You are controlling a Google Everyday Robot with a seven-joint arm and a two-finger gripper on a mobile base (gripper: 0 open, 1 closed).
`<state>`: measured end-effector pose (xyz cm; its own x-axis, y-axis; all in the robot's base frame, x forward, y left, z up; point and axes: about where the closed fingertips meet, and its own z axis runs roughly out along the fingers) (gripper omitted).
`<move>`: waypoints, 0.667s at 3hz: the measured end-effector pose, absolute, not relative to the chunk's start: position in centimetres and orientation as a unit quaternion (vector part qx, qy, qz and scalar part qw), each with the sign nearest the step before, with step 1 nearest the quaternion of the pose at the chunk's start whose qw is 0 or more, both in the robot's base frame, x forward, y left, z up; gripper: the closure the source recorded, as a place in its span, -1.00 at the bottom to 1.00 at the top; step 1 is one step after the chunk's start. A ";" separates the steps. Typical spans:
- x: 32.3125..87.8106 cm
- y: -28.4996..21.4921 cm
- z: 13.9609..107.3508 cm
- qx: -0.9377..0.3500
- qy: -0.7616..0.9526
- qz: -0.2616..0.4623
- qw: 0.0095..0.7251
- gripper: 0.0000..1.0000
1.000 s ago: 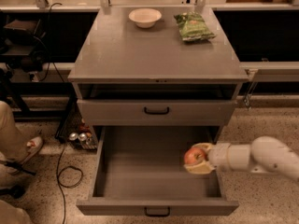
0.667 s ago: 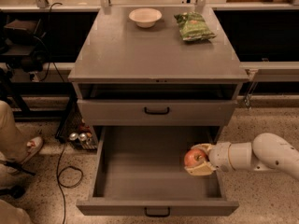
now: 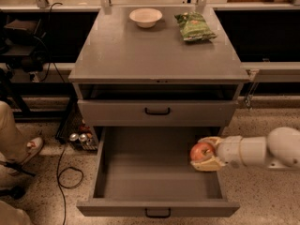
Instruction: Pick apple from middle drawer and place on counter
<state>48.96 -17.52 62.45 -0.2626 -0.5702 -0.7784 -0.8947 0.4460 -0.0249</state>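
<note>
The red-orange apple (image 3: 202, 150) sits between the cream fingers of my gripper (image 3: 204, 153), at the right side of the open middle drawer (image 3: 157, 186). The fingers close around the apple above and below. My white arm reaches in from the right edge of the view. The drawer tray is otherwise bare; its front panel with the black handle is pulled toward the camera. The grey counter (image 3: 140, 50) lies above, beyond the drawers.
A white bowl (image 3: 146, 17) and a green snack bag (image 3: 194, 26) rest at the back of the counter. Another grey drawer (image 3: 157, 111) above is slightly open. A person's leg and shoe (image 3: 18, 146) and cables are on the floor at left.
</note>
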 end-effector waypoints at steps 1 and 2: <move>47.4 -19.1 72.0 -0.481 0.761 0.171 0.400 1.00; 46.8 -20.6 81.2 -0.479 0.762 0.124 0.417 1.00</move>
